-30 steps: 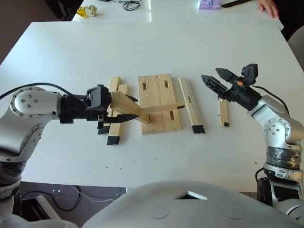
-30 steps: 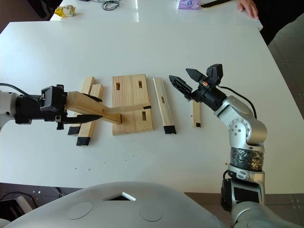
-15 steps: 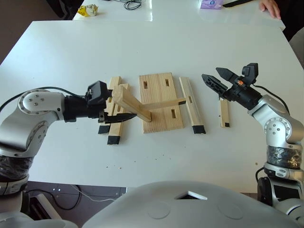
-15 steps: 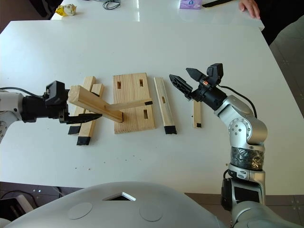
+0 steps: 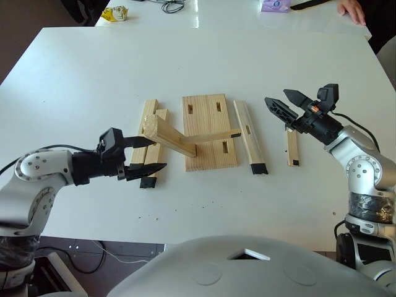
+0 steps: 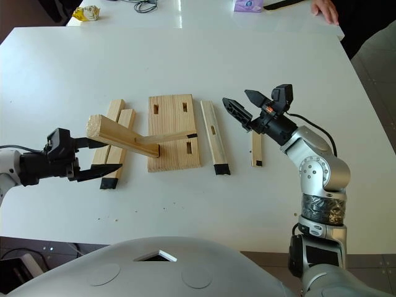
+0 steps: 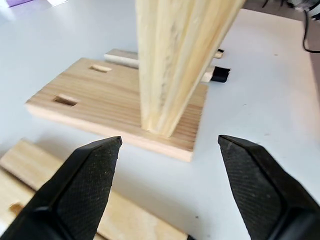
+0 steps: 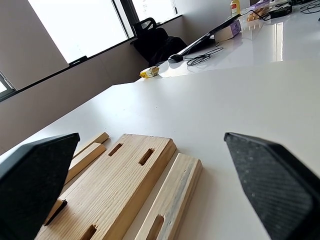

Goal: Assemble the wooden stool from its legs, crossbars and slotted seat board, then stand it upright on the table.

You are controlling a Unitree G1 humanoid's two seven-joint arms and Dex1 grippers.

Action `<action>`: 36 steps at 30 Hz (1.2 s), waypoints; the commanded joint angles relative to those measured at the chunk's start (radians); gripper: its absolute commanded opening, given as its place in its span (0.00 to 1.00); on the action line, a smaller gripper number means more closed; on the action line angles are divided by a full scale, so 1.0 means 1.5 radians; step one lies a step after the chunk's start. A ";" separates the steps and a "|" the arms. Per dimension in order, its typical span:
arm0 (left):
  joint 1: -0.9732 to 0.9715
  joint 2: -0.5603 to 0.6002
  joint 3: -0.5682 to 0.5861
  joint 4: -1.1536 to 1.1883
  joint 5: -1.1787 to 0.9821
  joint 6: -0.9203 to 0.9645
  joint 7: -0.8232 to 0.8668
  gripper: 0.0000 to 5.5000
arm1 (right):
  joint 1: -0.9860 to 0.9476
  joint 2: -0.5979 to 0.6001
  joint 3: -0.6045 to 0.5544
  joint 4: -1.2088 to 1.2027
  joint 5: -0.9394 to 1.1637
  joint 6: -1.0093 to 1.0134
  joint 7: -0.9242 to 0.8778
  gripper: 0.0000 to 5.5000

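The slotted seat board (image 5: 213, 111) lies flat mid-table. A wooden leg (image 5: 168, 136) leans tilted, its lower end on the board's near left corner, and a thin crossbar (image 5: 213, 135) runs from it across the board. My left gripper (image 5: 158, 153) is open just short of the leg's raised end, touching nothing; the left wrist view has the leg (image 7: 175, 60) between the open fingers (image 7: 85, 195). Two more legs (image 5: 151, 114) lie flat left of the board, and one leg (image 5: 249, 137) lies to its right. My right gripper (image 5: 281, 106) hangs open over a short crossbar (image 5: 291, 148).
A yellow wrapper (image 5: 115, 12) and a purple box (image 5: 274, 5) sit at the far edge, with cables (image 5: 170, 5) between them. A person's hand (image 5: 349, 7) rests at the far right corner. The near table strip (image 5: 216, 198) is bare.
My left gripper let go of the leg and drew back toward the near left. The leg with its crossbar stays leaning on the seat board. The right arm barely moved.
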 commanded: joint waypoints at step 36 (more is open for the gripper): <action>-0.099 -0.267 -0.047 0.137 0.252 0.076 0.415 0.65 | -0.085 0.114 0.014 0.145 -0.085 -0.120 -0.080 0.97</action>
